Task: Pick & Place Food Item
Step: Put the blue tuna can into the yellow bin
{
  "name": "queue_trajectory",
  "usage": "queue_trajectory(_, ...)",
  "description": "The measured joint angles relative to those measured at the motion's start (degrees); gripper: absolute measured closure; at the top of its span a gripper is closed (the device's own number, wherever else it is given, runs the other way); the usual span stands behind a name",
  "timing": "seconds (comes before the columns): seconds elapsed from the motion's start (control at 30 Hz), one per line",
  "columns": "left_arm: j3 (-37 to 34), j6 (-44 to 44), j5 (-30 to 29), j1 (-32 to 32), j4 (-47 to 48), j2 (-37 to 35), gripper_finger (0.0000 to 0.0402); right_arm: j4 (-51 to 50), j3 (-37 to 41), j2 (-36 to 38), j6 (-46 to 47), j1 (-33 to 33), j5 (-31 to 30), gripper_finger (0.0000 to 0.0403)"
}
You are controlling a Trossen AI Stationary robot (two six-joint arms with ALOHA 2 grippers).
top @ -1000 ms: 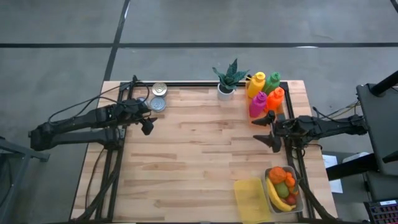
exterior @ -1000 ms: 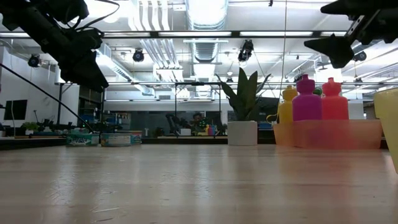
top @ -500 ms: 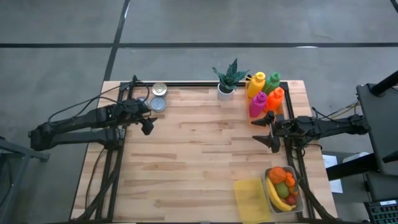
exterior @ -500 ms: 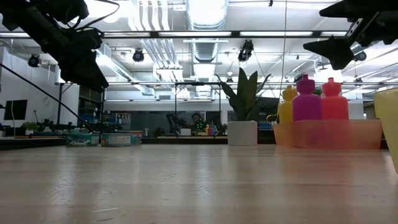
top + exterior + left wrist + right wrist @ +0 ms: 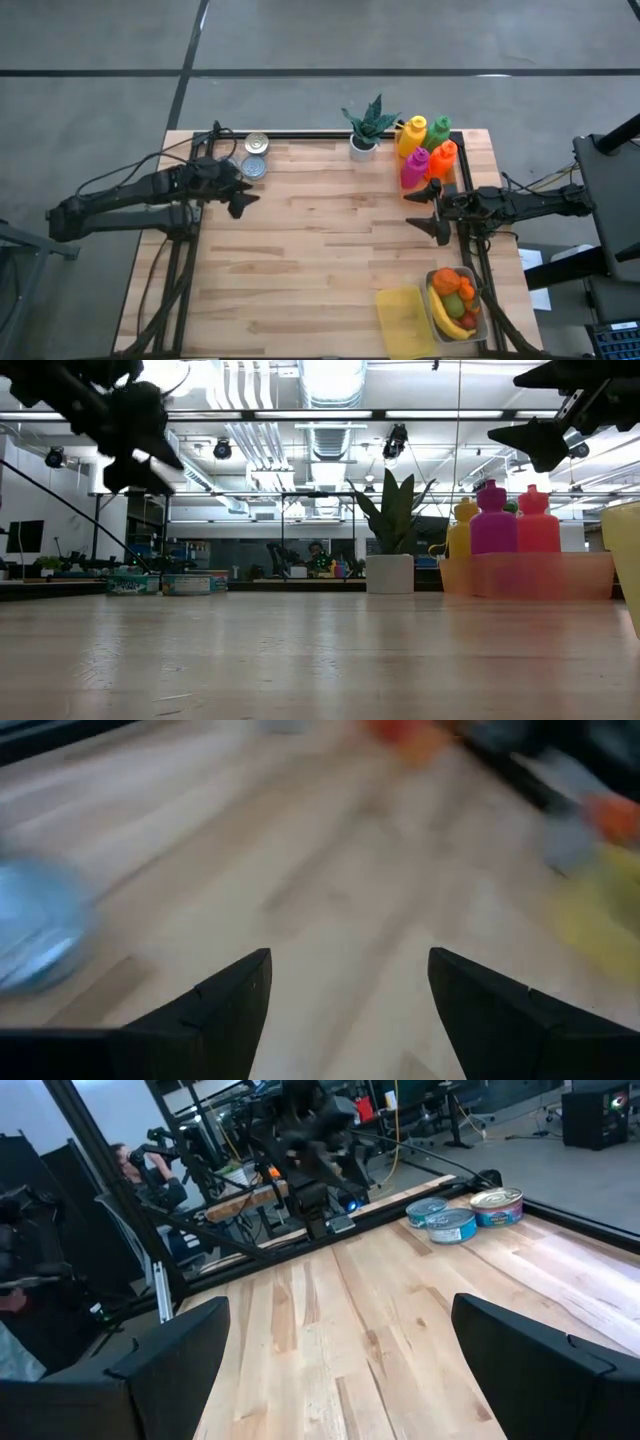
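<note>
The left gripper (image 5: 240, 203) is held above the wooden slatted table (image 5: 320, 250) at about the 10 o'clock corner, its fingers (image 5: 225, 1005) apart with only bare wood between them — nothing is gripped. The right gripper (image 5: 432, 212) is held above the 3 o'clock edge, its fingers (image 5: 170, 1365) spread wide and likewise empty.

Food candidates noted: three round, silver-lidded tins (image 5: 255, 157) lie flat and close together, at the table's 11 o'clock corner, just beside the left gripper. In the right wrist view the tins (image 5: 455, 1215) show blue-green labels and low, squat walls; they appear rigid and likely to hold steady under a squeeze. A clear plastic tray of mixed fruit (image 5: 457, 300) — orange, green and a yellow banana — sits at the 5 o'clock corner, with a yellow flat cloth (image 5: 402, 318) just beside it.

The step in hand is judged to be an approach, barely begun. Which item is meant cannot be told from the task sentence. If a tin is taken, the left gripper is better placed: the fingers should be lowered astride one tin only, across its width, clear of its neighbours. The potted green plant (image 5: 365, 128) and the coloured plastic bottles (image 5: 425, 150) at 1 o'clock are to be left alone.
</note>
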State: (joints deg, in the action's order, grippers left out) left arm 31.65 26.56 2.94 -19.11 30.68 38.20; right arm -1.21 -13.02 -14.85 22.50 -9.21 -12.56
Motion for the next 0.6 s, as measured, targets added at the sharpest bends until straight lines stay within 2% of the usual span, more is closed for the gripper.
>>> queue_trajectory(0.07, 2.3, -5.8, 5.8, 0.2, 0.0, 0.9, 0.0126, 0.0, 0.0, 0.0, 0.0, 0.0, 0.0, 0.0024)
queue_trajectory(0.17, 7.3, -5.5, 6.1, 0.2, -0.1, 3.3, 0.0126, 0.0, 0.0, 0.0, 0.0, 0.0, 0.0, 0.0024)
queue_trajectory(0.33, 16.9, -4.2, 0.5, -0.2, 4.7, 11.2, 0.0126, 0.0, 0.0, 0.0, 0.0, 0.0, 0.0, 0.0024)
queue_trajectory(0.5, 26.0, -10.2, -6.4, -1.4, 16.6, 21.3, 0.0126, -0.1, 0.0, 0.0, 0.0, 0.0, 0.0, 0.0024)
queue_trajectory(0.6, 29.9, -8.9, -12.0, -3.6, 21.7, 26.2, 0.0126, -0.1, 0.0, 0.0, 0.0, 0.0, 0.0, 0.0024)
